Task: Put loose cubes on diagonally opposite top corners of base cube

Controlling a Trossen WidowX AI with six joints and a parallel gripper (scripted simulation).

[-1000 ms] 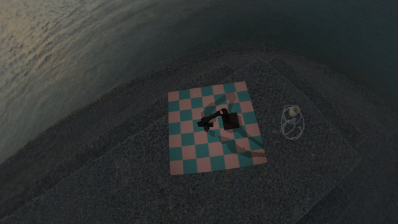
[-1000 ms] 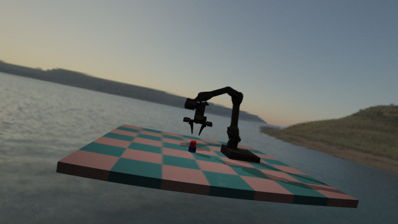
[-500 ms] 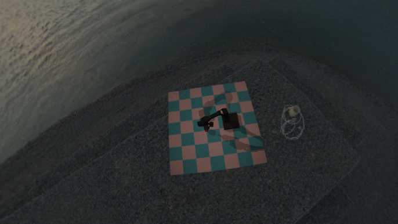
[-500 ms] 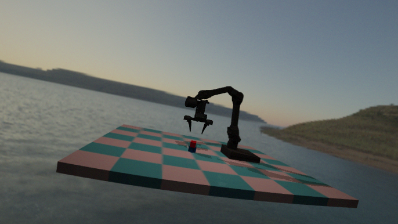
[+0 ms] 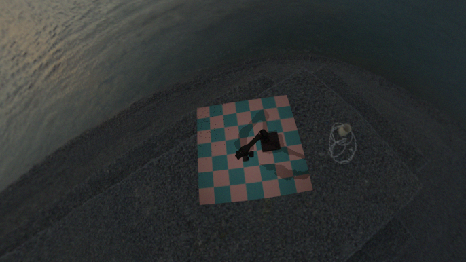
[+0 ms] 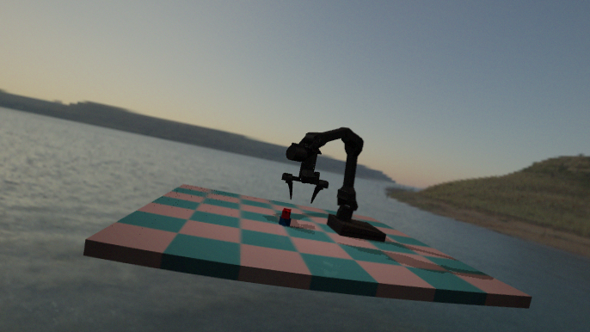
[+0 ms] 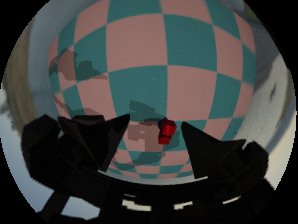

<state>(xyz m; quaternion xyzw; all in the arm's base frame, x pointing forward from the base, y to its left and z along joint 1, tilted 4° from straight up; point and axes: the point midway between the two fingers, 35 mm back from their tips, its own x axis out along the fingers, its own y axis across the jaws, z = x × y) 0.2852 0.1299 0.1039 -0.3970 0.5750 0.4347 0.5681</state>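
Note:
A red cube point(image 6: 286, 212) point(image 7: 166, 131) sits on top of a blue cube point(image 6: 284, 222) on the checkered board point(image 6: 206, 254) point(image 5: 238, 193) point(image 7: 193, 43). In the wrist view the blue cube is mostly hidden under the red one. The dull pink shape point(image 6: 297, 224) point(image 7: 140, 135) just beside the stack is a board square, partly in shadow. My gripper point(image 6: 301, 199) point(image 7: 156, 120) point(image 5: 245, 156) is open and empty. It hangs well above the stack, a little toward the arm's base. In the top view the cubes are too small and dark to make out.
The arm's dark base plate point(image 6: 356, 229) point(image 5: 270, 142) stands on the board to the right of the stack. The board is a raised slab with drop-off edges. A white wire outline with a pale ball point(image 5: 342, 142) lies off the board on the gravel.

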